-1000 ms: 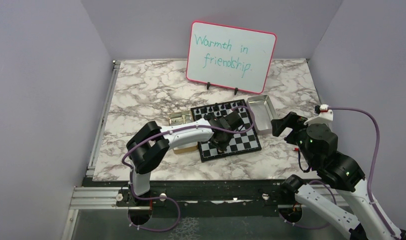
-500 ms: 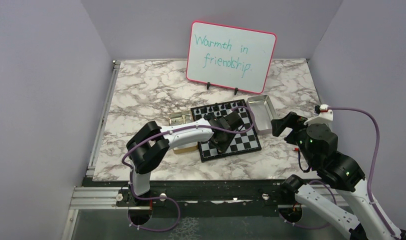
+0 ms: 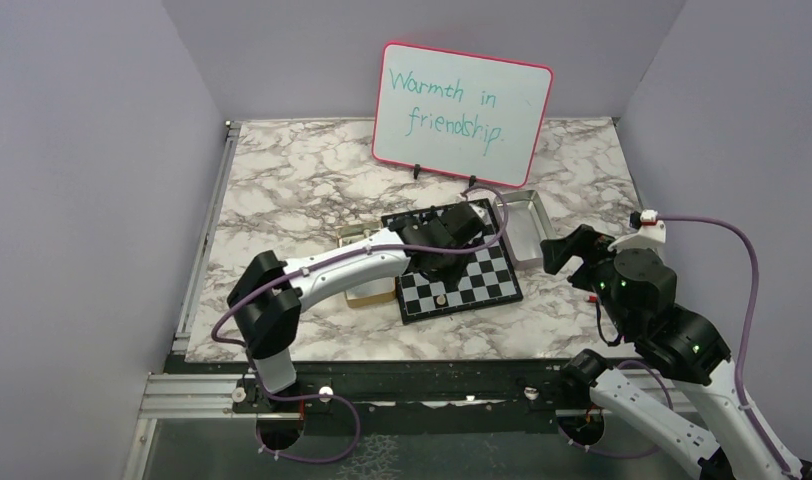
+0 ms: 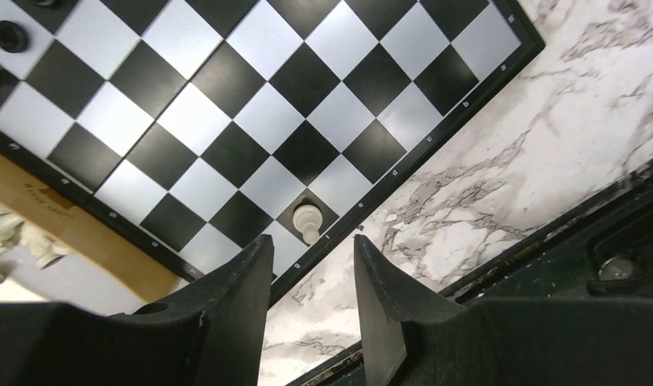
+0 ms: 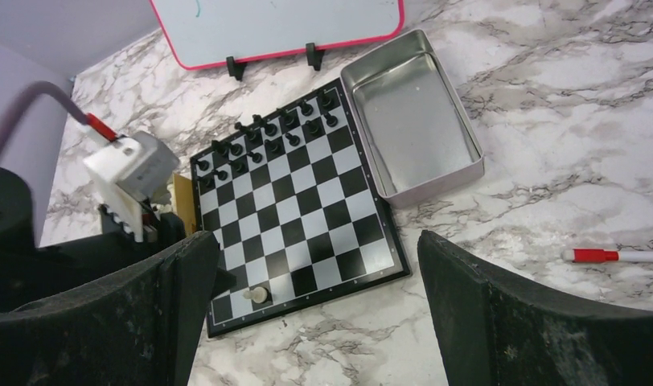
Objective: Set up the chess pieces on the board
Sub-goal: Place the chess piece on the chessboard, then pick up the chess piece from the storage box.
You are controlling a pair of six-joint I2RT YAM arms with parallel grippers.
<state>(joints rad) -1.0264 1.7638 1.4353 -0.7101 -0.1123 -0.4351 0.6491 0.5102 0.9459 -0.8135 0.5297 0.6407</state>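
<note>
— Black fingers (image 4: 227,314) on the left arm: how do the left jaws stand?

— Spread, with a bare gap between them and nothing pinched. They hang above the near part of the board (image 4: 227,121).

— Where is the nearest piece?

— Just past the tips. One pale chess piece (image 4: 307,219) stands upright and alone on a dark square in the board's near edge row, right beside the thin black border.

— And the dark set?

— The black pieces (image 5: 267,133) stand in the two far rows, on the side toward the whiteboard (image 3: 462,98), which reads "Warmth in friendship."

— What lies to the left of the board?

— A tan box (image 4: 74,241), just beside the border, with more pale pieces (image 4: 10,237) lying in it.

— The right jaws?

— Spread wide, nothing between those fingers (image 5: 500,322). They hang over the marble tabletop (image 5: 548,185) to the right of the board, apart from it.

— Anything else on that side?

— A metal tray (image 5: 412,121) lies along the board's right edge at the far corner. A red-capped marker (image 5: 613,256) lies flat on the tabletop, near the tray but apart from it.
</note>
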